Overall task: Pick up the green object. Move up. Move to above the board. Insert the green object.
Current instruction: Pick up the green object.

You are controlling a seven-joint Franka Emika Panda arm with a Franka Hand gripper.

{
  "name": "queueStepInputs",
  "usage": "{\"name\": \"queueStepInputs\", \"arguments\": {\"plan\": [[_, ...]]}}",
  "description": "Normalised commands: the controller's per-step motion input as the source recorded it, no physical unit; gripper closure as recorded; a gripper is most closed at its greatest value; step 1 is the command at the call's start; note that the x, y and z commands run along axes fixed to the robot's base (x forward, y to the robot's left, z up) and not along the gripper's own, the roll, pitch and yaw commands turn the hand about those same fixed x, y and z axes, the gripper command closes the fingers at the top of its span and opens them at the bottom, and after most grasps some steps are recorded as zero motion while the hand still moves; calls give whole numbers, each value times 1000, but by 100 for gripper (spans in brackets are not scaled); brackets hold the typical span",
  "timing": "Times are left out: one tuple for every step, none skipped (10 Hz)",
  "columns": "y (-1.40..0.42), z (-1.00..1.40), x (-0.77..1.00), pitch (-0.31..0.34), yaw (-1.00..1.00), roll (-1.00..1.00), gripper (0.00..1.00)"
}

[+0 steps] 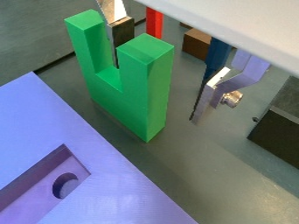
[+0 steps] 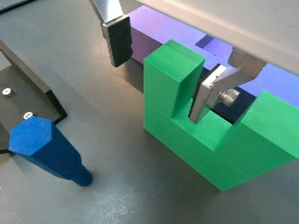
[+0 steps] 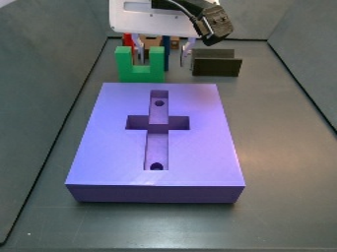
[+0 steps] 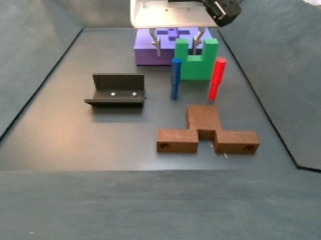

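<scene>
Dark floor | gripper open, one prong of green object between fingers, unclamped | pick-up step | next: close; board at 6 o'clock

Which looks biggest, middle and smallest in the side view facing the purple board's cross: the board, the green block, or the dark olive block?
1. The board, by far the largest.
2. The green object and the dark olive block look about alike; they sit farther back, so I won't rank them.

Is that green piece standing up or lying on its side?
Standing up. The green object rests on its base on the floor with both prongs pointing upward, and the gripper has its open jaws around one prong.
</scene>
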Motion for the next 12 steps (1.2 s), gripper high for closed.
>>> {"name": "queueStepInputs", "arguments": {"plan": [[0,-17,0,0,0,-13,0],[-11,-63,0,0,0,0,0],[-31,-100,0,0,0,0,0],[0,-23,0,0,0,0,0],[0,0,0,0,0,0,0],[0,0,0,0,0,0,100],[0,0,0,0,0,0,100],[0,0,0,0,0,0,100],[0,0,0,0,0,0,100],[0,0,0,0,0,0,100],[0,0,0,0,0,0,100],[0,0,0,0,0,0,100]]}}
